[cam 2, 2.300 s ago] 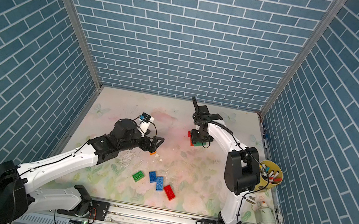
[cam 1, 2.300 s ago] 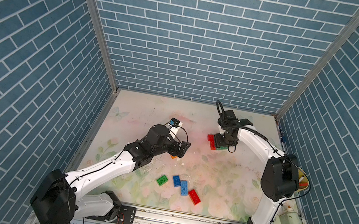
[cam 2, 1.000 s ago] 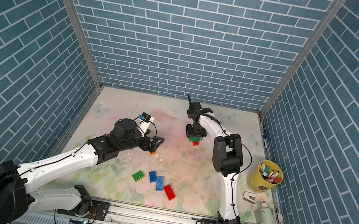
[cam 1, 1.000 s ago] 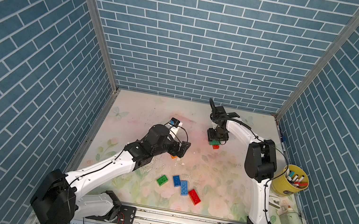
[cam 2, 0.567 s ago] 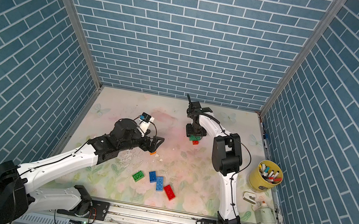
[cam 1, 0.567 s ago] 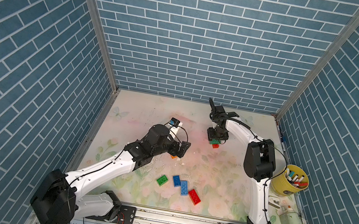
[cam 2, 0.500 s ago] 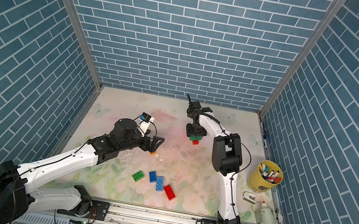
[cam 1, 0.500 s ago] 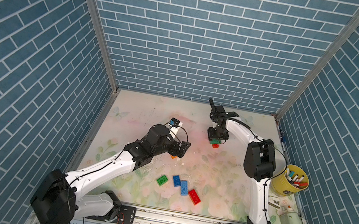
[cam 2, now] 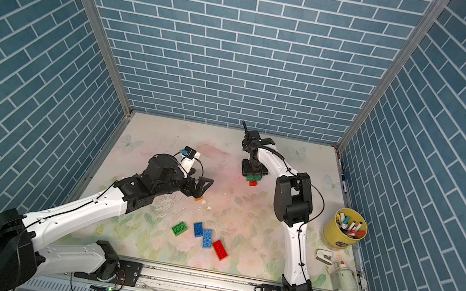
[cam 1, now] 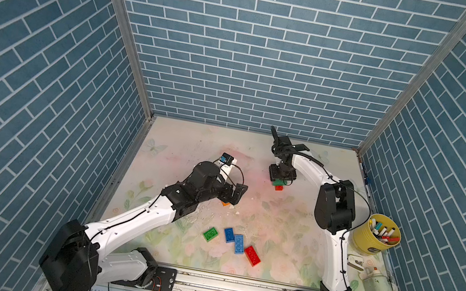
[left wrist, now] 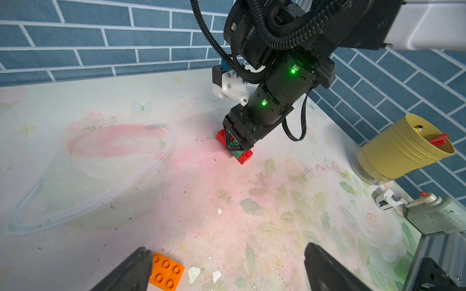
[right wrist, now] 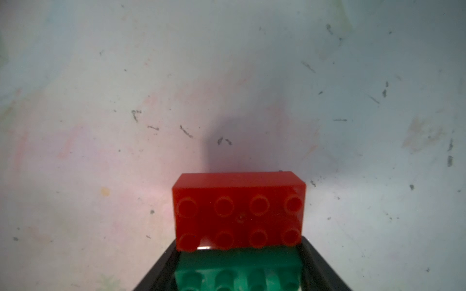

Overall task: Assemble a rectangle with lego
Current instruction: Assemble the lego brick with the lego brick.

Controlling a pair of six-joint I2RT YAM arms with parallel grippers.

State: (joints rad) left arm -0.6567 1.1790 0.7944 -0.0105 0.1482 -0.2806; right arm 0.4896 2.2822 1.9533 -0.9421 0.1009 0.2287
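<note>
Step in hand: seating the green brick (right wrist: 237, 274) on the red base. The right gripper (cam 1: 281, 174) grips that brick by its two short ends, at about 1 o'clock from the middle of the table (cam 1: 191, 152) in both top views. The left gripper (left wrist: 227, 272) stands wide and empty, high over the orange brick (left wrist: 166, 272) at about 10 o'clock. Four loose bricks (cam 1: 238, 243) lie together at 6 o'clock.

Judgement: the rectangle is barely begun. The next move calls for a square downward press with studs aligned, then a clean release that does not drag the piece. The left gripper must close squarely on the orange brick.

The right wrist view shows the green brick's long side against one red brick (right wrist: 238, 211), studs up. Only the left wrist view shows what looks like a second red brick (left wrist: 221, 135) beyond the gripper, and the orange brick's studs. No view settles whether the green brick is fully pressed home
</note>
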